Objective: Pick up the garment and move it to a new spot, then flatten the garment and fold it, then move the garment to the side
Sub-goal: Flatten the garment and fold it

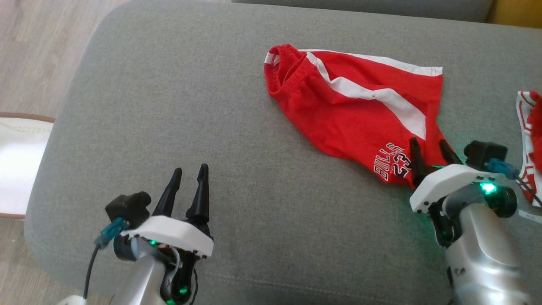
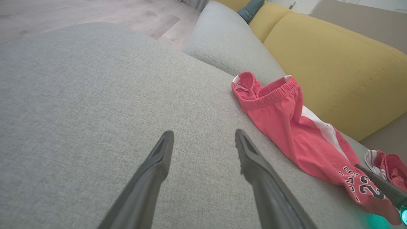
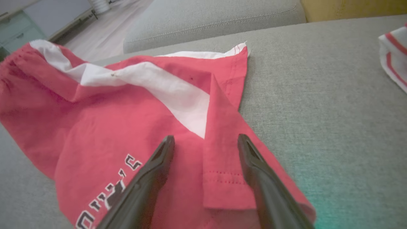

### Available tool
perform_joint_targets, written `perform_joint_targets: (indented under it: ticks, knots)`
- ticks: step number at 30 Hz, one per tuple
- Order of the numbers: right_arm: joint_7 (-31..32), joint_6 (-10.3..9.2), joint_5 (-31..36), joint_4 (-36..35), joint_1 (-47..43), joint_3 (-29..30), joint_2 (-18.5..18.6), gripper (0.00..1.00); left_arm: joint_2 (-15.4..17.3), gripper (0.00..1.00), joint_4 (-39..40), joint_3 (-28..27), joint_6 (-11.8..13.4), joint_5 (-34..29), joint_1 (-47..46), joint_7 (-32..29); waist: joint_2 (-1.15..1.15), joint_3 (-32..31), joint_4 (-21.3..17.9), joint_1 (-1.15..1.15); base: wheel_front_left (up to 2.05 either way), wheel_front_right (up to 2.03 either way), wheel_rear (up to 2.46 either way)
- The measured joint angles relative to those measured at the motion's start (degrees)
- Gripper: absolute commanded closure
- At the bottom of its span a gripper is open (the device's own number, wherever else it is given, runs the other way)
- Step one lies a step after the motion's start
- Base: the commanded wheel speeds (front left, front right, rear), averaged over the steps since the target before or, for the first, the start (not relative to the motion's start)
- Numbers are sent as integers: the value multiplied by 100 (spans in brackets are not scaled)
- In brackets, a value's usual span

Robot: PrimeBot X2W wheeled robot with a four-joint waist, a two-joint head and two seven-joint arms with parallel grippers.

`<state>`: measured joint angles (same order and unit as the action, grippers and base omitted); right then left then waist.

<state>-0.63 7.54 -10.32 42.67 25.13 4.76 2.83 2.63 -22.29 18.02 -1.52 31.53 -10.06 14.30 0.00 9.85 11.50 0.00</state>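
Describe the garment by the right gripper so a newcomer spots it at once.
On the grey sofa cushion, look right of centre, by the open right gripper. There lie red shorts with an elastic waistband and a broad white stripe. They carry BULLS 23 lettering; the neighbouring garment at the right edge shows thin red lines on white.

It was a home living room. A wide grey upholstered sofa seat (image 1: 169, 127) met yellow back cushions (image 2: 334, 63), with a teal pillow (image 2: 251, 9) tucked at the far end. Pale wood-plank flooring (image 2: 95, 12) ran beside it, and red sports shorts (image 1: 347, 123) lay loose and creased on the seat.
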Motion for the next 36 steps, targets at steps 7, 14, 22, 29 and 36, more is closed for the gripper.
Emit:
perform_joint_targets:
  ticks: [7,14,22,29,36]
  knots:
    - [-48,-1,638,176,20,148,1,0,-1,0,12,0,0,42,-119,0,0,71,-33,0,0,0,0]
    - [-140,0,512,202,20,66,-2,0,-1,0,-3,-8,0,41,-119,0,0,34,-98,0,0,0,0]
    - [-129,-1,827,274,16,174,-3,0,-3,0,-5,-5,0,42,-119,0,0,-53,-208,0,0,0,0]
    - [-25,0,1517,237,16,706,-2,0,-4,0,-5,-4,0,41,-119,0,0,-31,-197,0,0,0,0]
    - [65,0,2053,102,23,1296,46,0,-4,0,-5,-2,0,42,-119,0,0,10,-154,0,0,0,0]
